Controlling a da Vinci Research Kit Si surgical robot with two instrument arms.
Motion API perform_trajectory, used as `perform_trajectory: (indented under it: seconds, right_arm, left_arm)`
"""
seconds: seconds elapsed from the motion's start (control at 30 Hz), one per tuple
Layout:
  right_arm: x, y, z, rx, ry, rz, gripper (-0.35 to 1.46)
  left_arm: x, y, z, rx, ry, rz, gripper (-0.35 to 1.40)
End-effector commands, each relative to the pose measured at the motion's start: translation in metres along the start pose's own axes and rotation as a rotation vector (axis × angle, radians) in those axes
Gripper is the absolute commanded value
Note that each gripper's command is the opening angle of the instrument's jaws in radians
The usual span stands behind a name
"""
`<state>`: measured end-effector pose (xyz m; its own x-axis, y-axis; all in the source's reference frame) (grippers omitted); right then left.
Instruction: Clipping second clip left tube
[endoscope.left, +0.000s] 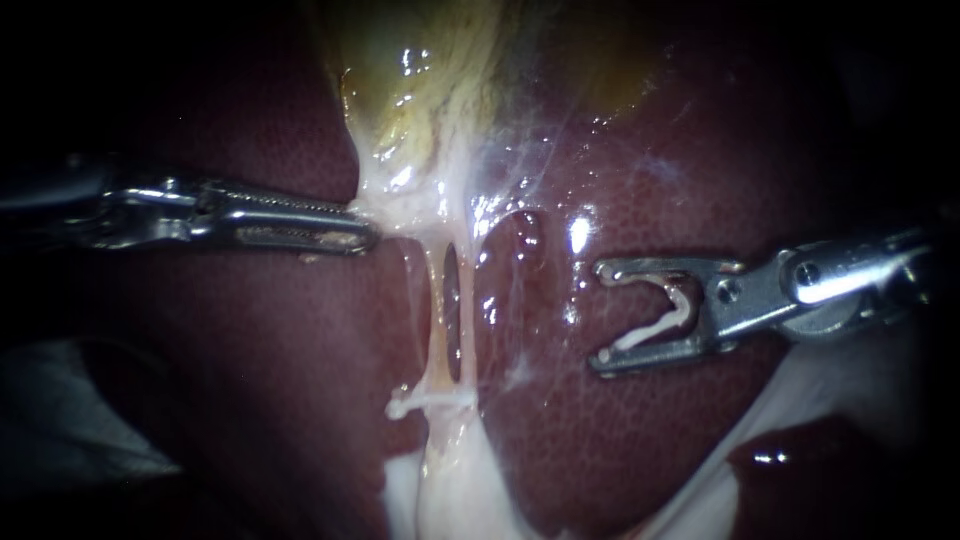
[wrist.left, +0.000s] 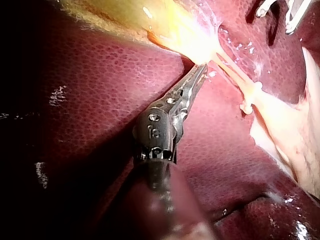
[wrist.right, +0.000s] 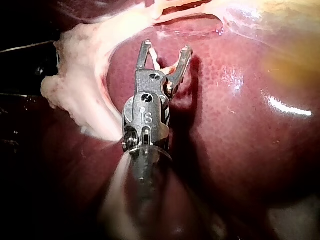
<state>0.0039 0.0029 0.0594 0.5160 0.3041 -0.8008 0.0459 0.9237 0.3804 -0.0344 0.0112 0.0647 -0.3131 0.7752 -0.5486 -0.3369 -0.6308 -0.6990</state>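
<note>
Left instrument (endoscope.left: 365, 232): serrated jaws clamp pale, glistening tissue (endoscope.left: 400, 205) above tubes (endoscope.left: 437, 320). Right instrument (endoscope.left: 603, 315): wide steel jaws hold bent white clip (endoscope.left: 655, 328).

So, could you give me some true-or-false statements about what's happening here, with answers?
1. The right instrument carries a white clip in its jaws. True.
2. Its jaws already surround the tubes. False: they hang apart, over the liver.
3. The left instrument grips pale tissue below the gallbladder. True.
4. Nothing is clipped yet. False: a fitted clip sits across the tubes' lower end.
</note>
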Motion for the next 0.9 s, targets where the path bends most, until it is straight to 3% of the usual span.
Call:
perform_trajectory:
  seconds: [0.03, 0.17, 0.37, 0.43, 0.73, 0.9]
  right_arm:
    - [0.0000, 0.0000, 0.0000, 0.000, 0.000, 0.000, 0.50]
    - [0.0000, 0.0000, 0.0000, 0.003, 0.001, 0.000, 0.50]
    - [0.0001, -0.0001, 0.0000, 0.006, 0.002, 0.000, 0.50]
    - [0.0002, -0.0002, 0.0001, 0.014, 0.005, -0.001, 0.50]
    - [0.0035, -0.0014, 0.0041, 0.099, 0.035, 0.030, 0.50]
    - [0.0050, -0.0013, 0.0073, 0.110, 0.038, 0.069, 0.49]
  left_arm:
    - [0.0002, 0.0001, -0.0003, -0.002, 0.000, -0.002, -0.35]
    - [0.0018, 0.0008, -0.0025, -0.009, -0.006, -0.011, -0.35]
    - [0.0047, 0.0021, -0.0071, 0.002, 0.040, -0.013, -0.35]
    - [0.0052, 0.0023, -0.0078, 0.004, 0.046, -0.011, -0.35]
    - [0.0050, 0.0026, -0.0071, 0.014, 0.051, -0.005, -0.35]
    - [0.0050, 0.0026, -0.0069, 0.015, 0.052, -0.005, -0.35]
